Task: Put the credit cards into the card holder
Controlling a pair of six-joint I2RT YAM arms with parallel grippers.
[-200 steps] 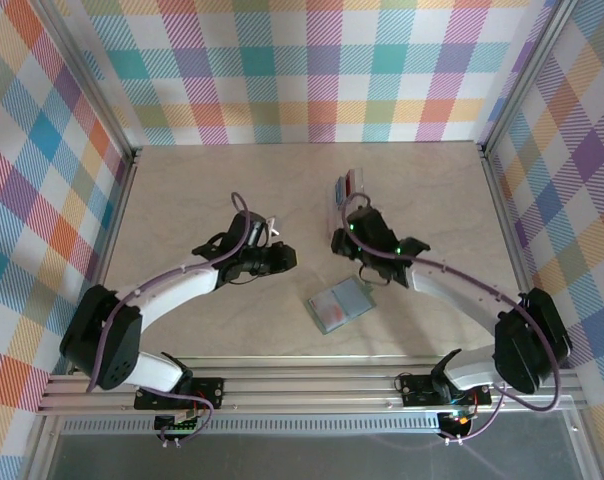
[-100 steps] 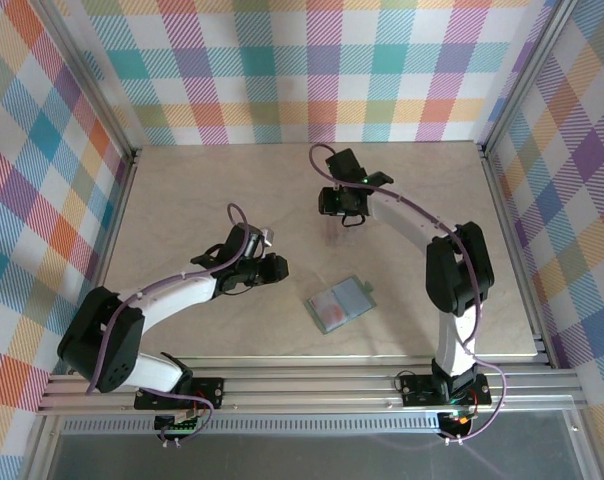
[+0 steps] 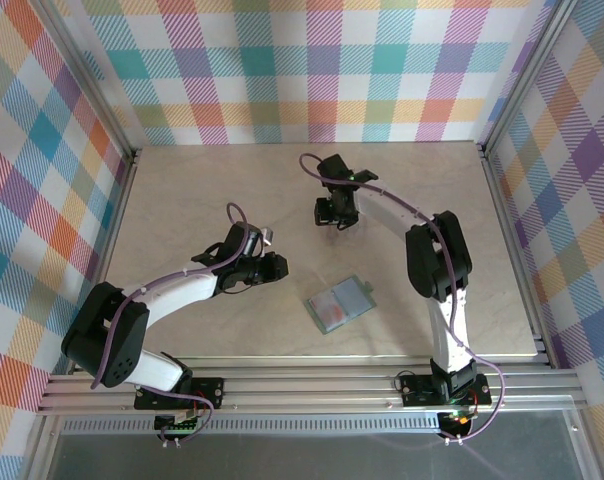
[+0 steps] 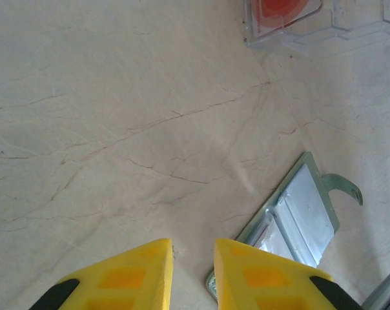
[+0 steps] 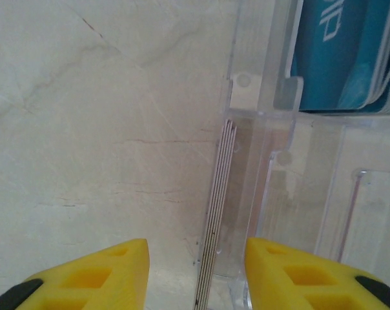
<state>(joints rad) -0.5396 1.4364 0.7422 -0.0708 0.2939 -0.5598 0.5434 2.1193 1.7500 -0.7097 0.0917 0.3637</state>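
Hovering right end effector (image 5: 195, 255), seemingly empty.

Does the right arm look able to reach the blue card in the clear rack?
Probably yes. The right gripper hangs open right at the rack, and the blue card stands uncovered just to one side of its fingers; a small sideways shift should do.

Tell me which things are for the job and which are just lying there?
For the job: blue plastic card; pale card with orange-red round mark; sage-green folding card holder.
Just there: clear plastic rack; pale marbled table.
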